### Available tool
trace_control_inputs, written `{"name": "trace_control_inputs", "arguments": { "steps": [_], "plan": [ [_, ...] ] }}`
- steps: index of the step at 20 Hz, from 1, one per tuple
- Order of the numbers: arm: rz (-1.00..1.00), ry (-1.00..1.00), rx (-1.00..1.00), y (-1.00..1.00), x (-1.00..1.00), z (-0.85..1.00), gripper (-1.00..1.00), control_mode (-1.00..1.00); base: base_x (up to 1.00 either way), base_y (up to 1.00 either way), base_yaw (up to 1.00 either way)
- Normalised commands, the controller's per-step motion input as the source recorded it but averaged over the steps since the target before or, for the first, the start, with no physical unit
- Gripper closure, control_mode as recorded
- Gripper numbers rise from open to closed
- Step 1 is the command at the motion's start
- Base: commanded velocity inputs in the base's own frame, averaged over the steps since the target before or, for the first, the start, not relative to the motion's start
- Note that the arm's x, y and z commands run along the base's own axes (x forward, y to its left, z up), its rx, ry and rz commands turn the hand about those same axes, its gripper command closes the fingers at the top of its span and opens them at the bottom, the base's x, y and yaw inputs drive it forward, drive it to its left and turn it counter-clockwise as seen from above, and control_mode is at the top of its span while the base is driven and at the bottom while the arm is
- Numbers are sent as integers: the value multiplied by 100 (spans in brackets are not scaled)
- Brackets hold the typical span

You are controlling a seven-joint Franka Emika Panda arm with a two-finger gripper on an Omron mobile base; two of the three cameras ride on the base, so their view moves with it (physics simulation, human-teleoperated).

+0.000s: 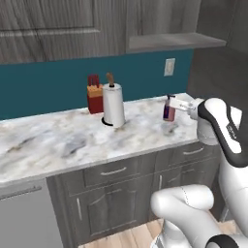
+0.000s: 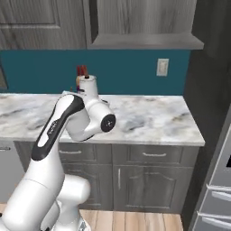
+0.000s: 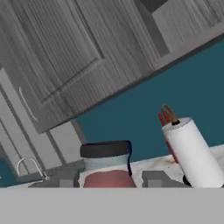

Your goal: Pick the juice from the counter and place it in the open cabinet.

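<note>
- on the far left of the left base view we see the counter [image 1: 58,140], white-grey marble with tan veins, over a light grey dishwasher front.
- next along, the red knife block [image 1: 95,98] stands against the teal wall [image 1: 43,87], with the paper towel roll [image 1: 114,105] upright just in front of it and to its right.
- right of the roll, with clear marble between, we see the juice [image 1: 169,108] upright, its base at or just above the counter top; we cannot tell if it touches.
- our gripper [image 1: 177,104] comes in from the right at the bottle's upper part, fingers pressed in on the juice.
- above and right, the open cabinet [image 1: 177,41] shows its flat grey shelf, well above the bottle.
- a wall outlet [image 1: 169,67] sits on the teal wall under that shelf.
- right base view: the arm hides the juice; the roll top [image 2: 87,83] and knife block [image 2: 81,71] peek out behind it, shelf [image 2: 144,41] above.
- hand view, rolled: the juice [image 3: 107,168] sits centred between the finger tips [image 3: 155,178], dark cap up; the roll [image 3: 192,153] lies to its right, panel cabinet doors [image 3: 65,57] above.
</note>
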Motion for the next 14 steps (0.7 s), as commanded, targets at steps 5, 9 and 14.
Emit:
{"name": "trace_control_inputs", "arguments": {
  "steps": [5, 9, 14],
  "plan": [
    [0, 0, 0, 0, 0, 0, 100, 100, 86, 9, -31],
    [0, 0, 0, 0, 0, 0, 100, 100, 74, -43, -2],
    [0, 0, 0, 0, 0, 0, 100, 100, 37, -76, 15]
  ]
}}
